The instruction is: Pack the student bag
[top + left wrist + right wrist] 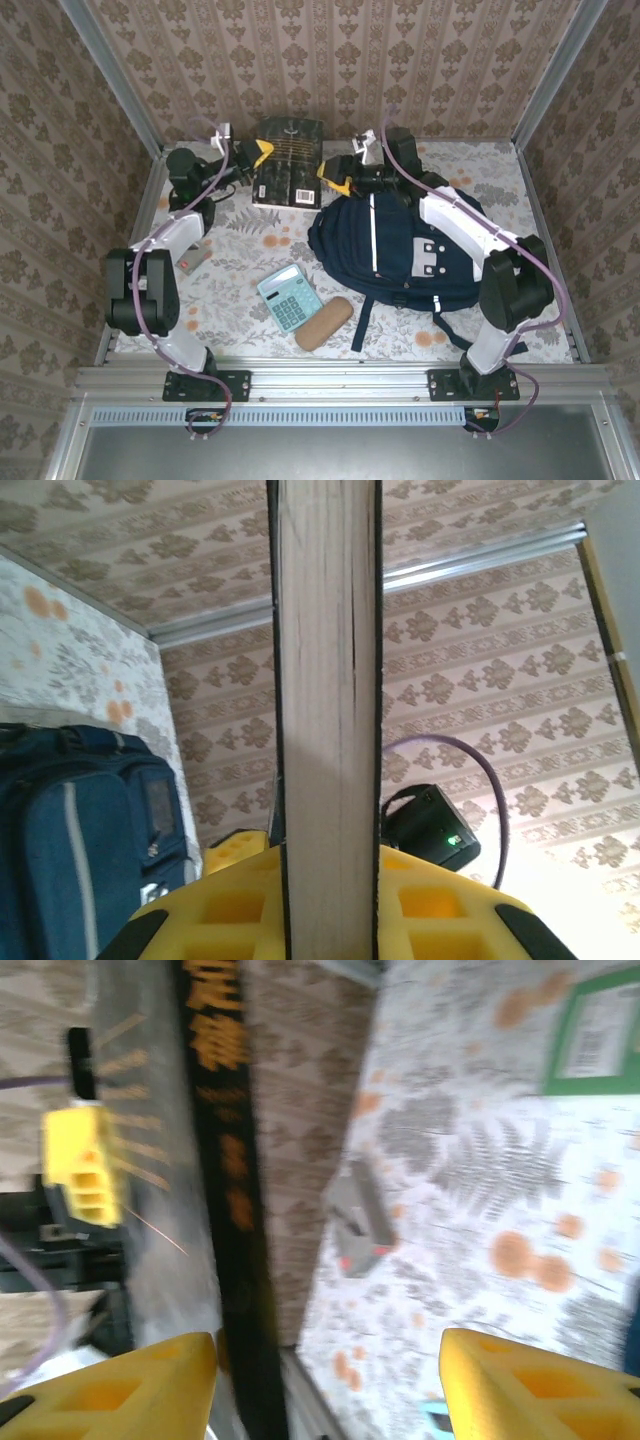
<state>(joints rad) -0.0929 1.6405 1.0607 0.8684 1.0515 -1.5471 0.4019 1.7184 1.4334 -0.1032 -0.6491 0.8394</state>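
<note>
Seen from the top, the student bag (400,245) is lying flat toward 3 o'clock on the flowered table (230,235). It is navy, with thin white stripes, pale patches on its front and dark straps trailing toward 6 o'clock. The right arm is reaching over its right flank. A dark book (288,160) is sitting at 12 o'clock, close to the back wall. The left gripper (256,155) is pinching the book's left edge, and the right gripper (336,176) is sitting at its right edge, just beside the bag's top. A teal calculator (290,297) and a tan case (324,323) are lying just beside each other at 6 o'clock, and a small grey object (195,260) at 8 o'clock. Bare cloth is showing between these things and the book. The cover's writing is too small to read.

In the left wrist view, the yellow fingers are pressing on both covers of the book, with its page edge running from 6 to 12 o'clock. The bag is standing at 8 o'clock, with a white stripe down its side.

In the right wrist view, the yellow fingers are standing spread, gripping nothing, and the book's spine is running just inside the 7 o'clock finger. Its gold lettering is too blurred to read.
</note>
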